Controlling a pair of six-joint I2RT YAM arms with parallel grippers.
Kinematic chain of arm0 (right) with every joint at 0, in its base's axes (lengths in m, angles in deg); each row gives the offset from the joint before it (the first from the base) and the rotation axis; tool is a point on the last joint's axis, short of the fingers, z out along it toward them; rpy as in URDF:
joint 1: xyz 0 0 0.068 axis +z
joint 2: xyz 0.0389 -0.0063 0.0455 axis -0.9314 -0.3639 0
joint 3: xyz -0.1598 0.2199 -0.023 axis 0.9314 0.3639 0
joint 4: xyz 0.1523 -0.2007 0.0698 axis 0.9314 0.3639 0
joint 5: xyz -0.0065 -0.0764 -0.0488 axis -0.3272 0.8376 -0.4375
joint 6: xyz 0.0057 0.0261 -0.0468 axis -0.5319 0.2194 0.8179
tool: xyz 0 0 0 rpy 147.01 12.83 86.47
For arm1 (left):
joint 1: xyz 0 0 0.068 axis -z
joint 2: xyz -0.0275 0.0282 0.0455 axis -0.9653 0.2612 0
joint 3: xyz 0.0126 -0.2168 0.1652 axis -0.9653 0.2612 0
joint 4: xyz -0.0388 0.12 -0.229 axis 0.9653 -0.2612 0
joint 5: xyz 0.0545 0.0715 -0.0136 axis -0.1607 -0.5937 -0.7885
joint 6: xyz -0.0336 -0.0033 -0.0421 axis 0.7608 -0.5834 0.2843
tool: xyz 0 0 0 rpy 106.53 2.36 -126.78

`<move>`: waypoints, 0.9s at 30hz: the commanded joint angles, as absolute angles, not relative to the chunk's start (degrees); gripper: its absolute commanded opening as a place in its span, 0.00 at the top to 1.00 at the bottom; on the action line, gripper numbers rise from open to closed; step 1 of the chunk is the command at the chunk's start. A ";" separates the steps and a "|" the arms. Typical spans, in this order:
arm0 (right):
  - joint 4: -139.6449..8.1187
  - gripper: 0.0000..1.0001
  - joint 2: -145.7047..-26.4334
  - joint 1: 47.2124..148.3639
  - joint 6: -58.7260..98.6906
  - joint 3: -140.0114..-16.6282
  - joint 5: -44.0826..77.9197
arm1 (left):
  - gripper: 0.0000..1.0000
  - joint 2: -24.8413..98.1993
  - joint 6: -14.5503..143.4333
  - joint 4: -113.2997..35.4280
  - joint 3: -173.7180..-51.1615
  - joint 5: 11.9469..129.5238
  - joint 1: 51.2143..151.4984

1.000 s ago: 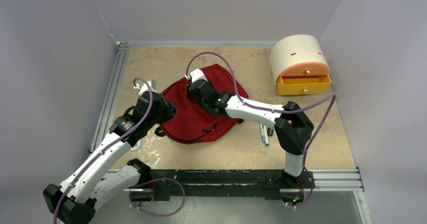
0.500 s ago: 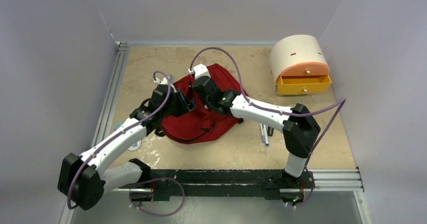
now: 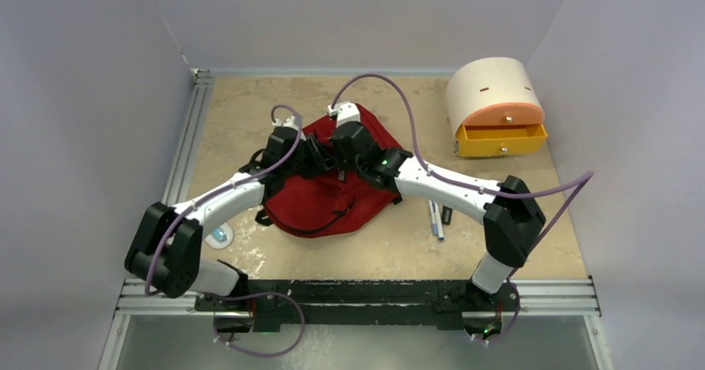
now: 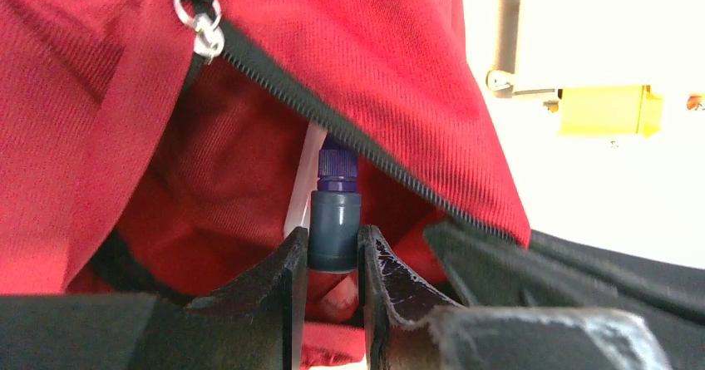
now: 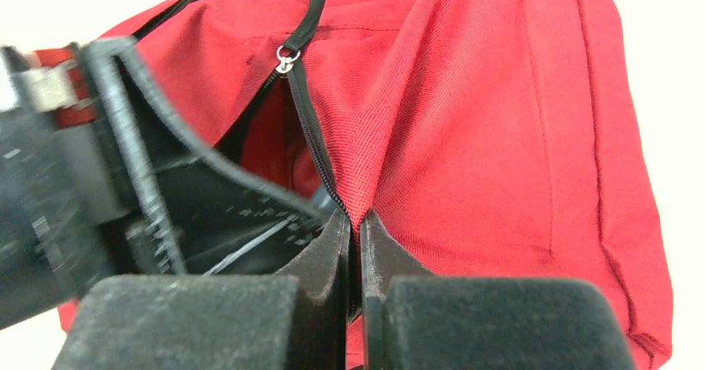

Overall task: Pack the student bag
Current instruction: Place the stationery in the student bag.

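Two black grippers meet over the student bag (image 3: pixel 328 204), a dark red backpack of ribbed woven fabric that lies slumped near the middle of the table (image 3: pixel 515 245), whose top is a mottled beige, stone-like sheet. The left gripper (image 4: pixel 333 249) has its jaws narrowed on a marker (image 4: pixel 334 220), a smooth blue-grey cylinder with a ridged purple collar, pointing into the gap under the black toothed zipper (image 4: pixel 349 125). The right gripper (image 5: pixel 355 230) is pinched tight on the fabric edge beside that zipper, holding a fold raised; a small silver ring pull (image 5: pixel 287 57) hangs above. A few pens (image 3: pixel 435 220) lie just right of the bag. Well apart, at the far right corner, stands a rounded cream-and-orange drawer box (image 3: pixel 495 104) with its yellow drawer (image 3: pixel 501 140) partly out. Aluminium rails (image 3: pixel 179 170) edge the table, and plain pale grey walls (image 3: pixel 374 21) enclose it.
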State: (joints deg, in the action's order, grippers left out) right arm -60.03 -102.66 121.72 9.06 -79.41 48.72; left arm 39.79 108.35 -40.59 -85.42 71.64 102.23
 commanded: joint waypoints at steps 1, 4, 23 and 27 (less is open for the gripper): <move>-68.00 0.98 -96.83 121.80 4.73 -77.67 45.08 | 1.00 43.65 108.72 -30.38 -89.03 74.63 101.76; -69.21 0.97 -95.76 121.38 3.19 -76.14 43.26 | 0.94 46.21 108.05 -28.78 -90.21 75.11 101.75; -71.54 0.87 -93.64 118.88 0.54 -72.19 39.33 | 0.44 40.85 103.20 -44.13 -93.62 68.64 101.75; -71.76 0.80 -93.03 118.26 -0.19 -71.62 38.94 | 0.44 35.31 102.45 -48.07 -92.33 65.33 101.75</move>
